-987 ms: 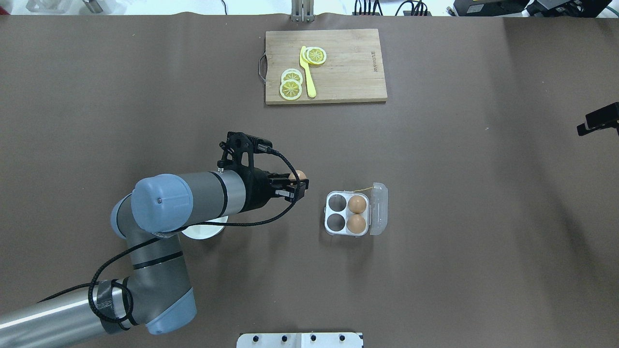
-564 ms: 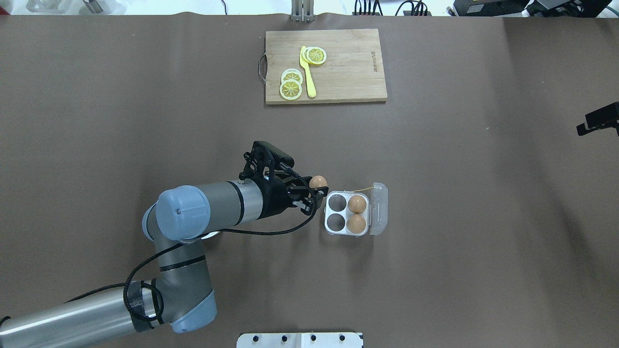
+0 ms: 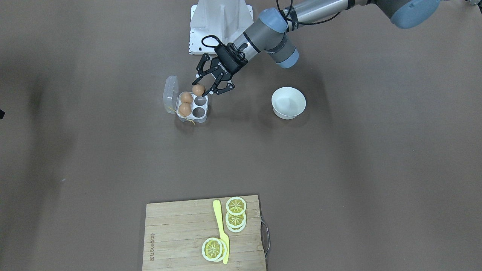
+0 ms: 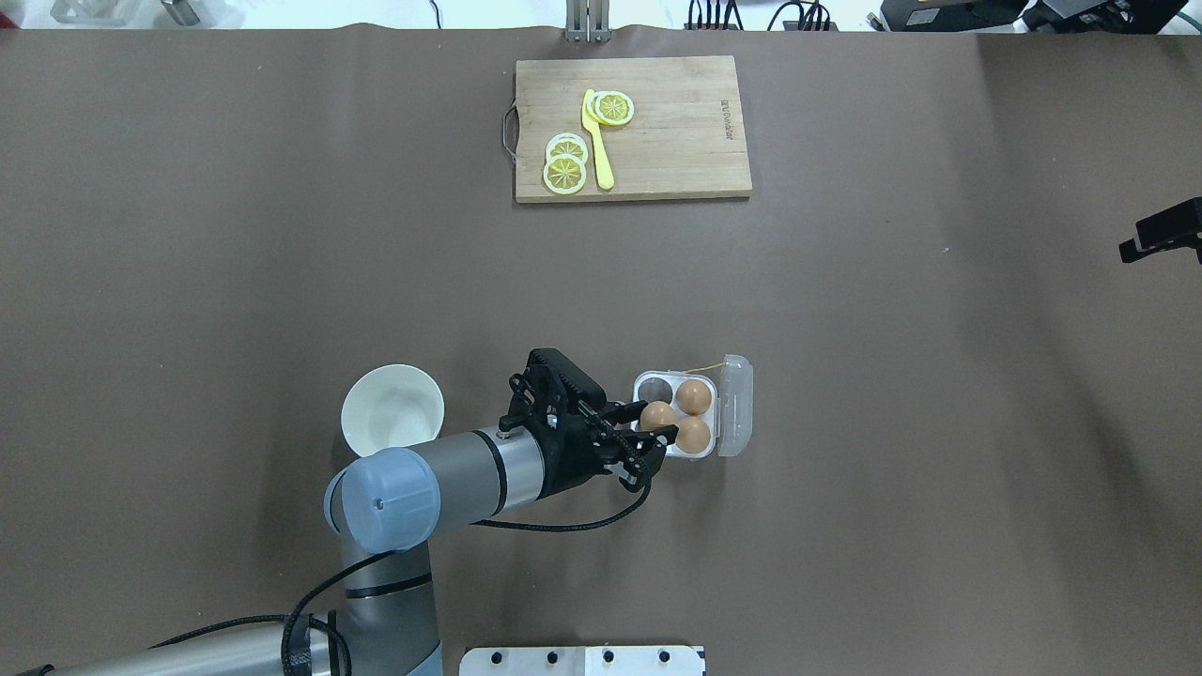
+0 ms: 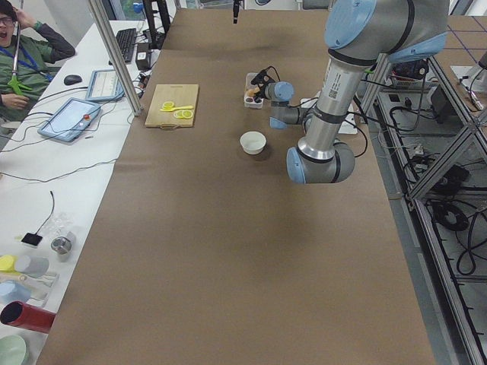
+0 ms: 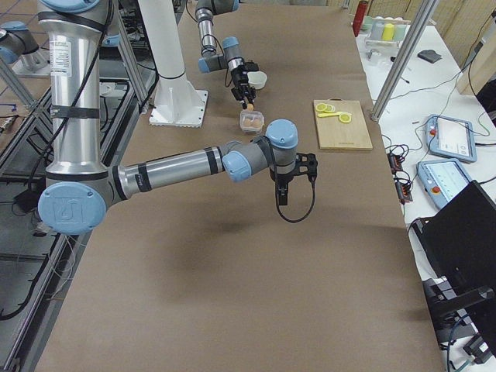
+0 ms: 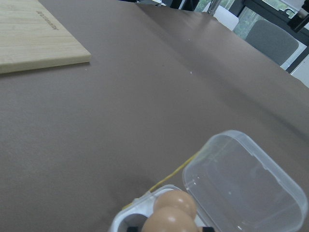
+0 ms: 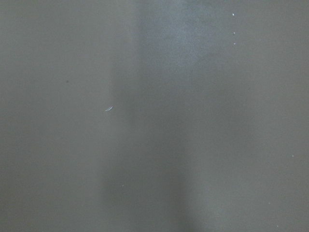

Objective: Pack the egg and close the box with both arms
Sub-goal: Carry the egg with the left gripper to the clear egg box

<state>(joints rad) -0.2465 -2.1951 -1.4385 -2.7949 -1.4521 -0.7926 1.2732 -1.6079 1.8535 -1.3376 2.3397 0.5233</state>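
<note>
Overhead exterior shows the left gripper (image 4: 655,421) pinching the egg (image 4: 657,413) just above the empty side of the box (image 4: 654,387), toward the robot-side edge of the table (image 4: 282,235). The lid (image 4: 737,406) lies open, leaving room to lower. The right gripper (image 6: 281,200) is open.

The left arm (image 4: 470,469) has swung right, carrying the egg (image 4: 657,414) in its jaws over the box (image 4: 735,406).

Even, bright overhead light throws soft shadows; the right wrist view is dim and featureless.
</note>
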